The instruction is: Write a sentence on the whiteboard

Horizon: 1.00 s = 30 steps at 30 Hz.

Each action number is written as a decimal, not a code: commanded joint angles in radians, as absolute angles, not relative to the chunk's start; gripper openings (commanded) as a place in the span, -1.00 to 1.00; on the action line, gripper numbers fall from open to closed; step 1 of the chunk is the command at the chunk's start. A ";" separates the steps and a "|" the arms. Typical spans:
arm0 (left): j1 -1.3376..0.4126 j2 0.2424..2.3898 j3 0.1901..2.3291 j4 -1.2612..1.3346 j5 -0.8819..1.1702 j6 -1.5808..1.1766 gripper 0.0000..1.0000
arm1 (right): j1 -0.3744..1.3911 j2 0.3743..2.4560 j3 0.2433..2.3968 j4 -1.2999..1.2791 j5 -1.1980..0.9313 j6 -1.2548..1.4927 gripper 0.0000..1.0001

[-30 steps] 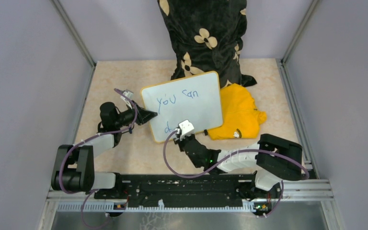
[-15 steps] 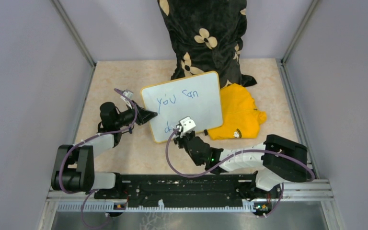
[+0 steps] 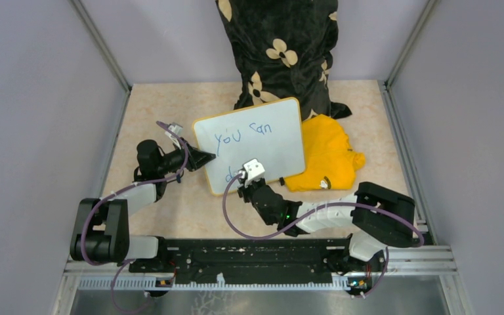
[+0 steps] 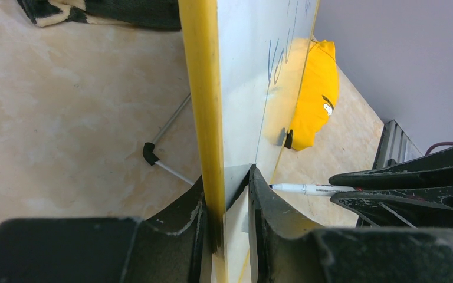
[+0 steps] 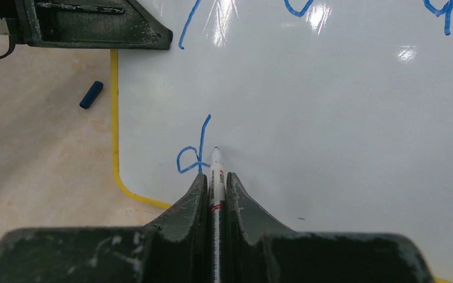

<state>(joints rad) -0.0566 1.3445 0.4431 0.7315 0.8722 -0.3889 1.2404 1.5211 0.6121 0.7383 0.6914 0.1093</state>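
The whiteboard (image 3: 262,147) stands tilted on the table, white with a yellow frame (image 4: 203,88). The sentence on it is in blue: "you can" (image 3: 243,133) on the top line and a single "d" (image 5: 193,154) below. My left gripper (image 4: 230,183) is shut on the board's left edge, one finger on each face. My right gripper (image 5: 215,175) is shut on a white marker (image 5: 216,160). The marker's tip rests on the board just right of the "d". From the left wrist the marker (image 4: 312,189) points at the board's face.
A yellow cloth (image 3: 328,154) lies against the board's right side, and a black flowered fabric (image 3: 282,52) hangs behind it. The blue marker cap (image 5: 91,95) lies on the table left of the board. The board's wire stand leg (image 4: 165,147) sticks out behind. Grey walls enclose the table.
My right wrist has shifted slightly up along the board beside the "d". The left arm and the board have not moved.
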 commanded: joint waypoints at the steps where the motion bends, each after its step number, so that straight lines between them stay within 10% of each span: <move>1: -0.057 1.361 0.449 0.686 0.768 -0.311 -1.00 | 1.228 1.534 0.649 0.752 0.687 0.134 -1.00; 30: -0.058 1.361 0.449 0.686 0.768 -0.311 -1.00 | 1.217 1.508 0.575 0.677 0.711 0.201 -1.00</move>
